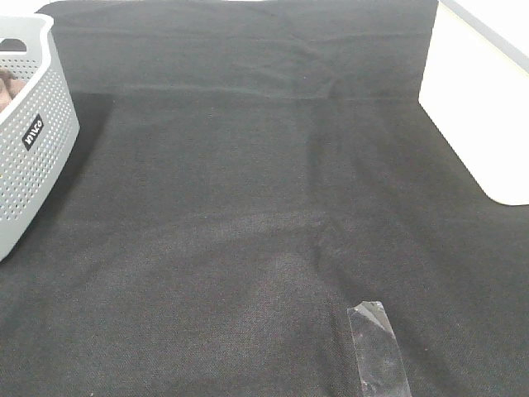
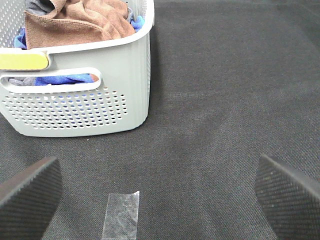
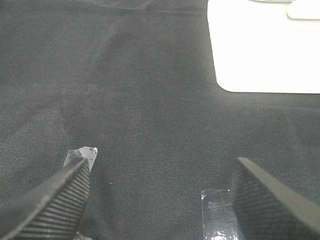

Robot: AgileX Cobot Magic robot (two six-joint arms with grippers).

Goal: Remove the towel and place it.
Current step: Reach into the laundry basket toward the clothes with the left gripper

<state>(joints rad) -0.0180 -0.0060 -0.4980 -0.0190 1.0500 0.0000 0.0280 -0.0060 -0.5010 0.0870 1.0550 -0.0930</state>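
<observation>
The brown towel (image 2: pixel 80 22) lies bunched on top of other cloths inside a grey perforated basket (image 2: pixel 85 107). In the high view only a sliver of brown towel (image 1: pixel 8 87) shows inside the basket (image 1: pixel 33 157) at the far left edge. My left gripper (image 2: pixel 160 195) is open, its two black fingers (image 2: pixel 27 192) spread wide over the black table cloth, a short way in front of the basket and touching nothing. Out over the bare cloth my right gripper (image 3: pixel 160 195) is open and empty as well. Neither arm shows in the high view.
A black cloth (image 1: pixel 264 231) covers the table. Blue and grey cloths (image 2: pixel 55 79) lie under the towel in the basket. Strips of clear tape (image 1: pixel 376 343) stick to the cloth, one (image 2: pixel 122 212) between the left fingers. A white surface (image 1: pixel 483 116) borders the right side.
</observation>
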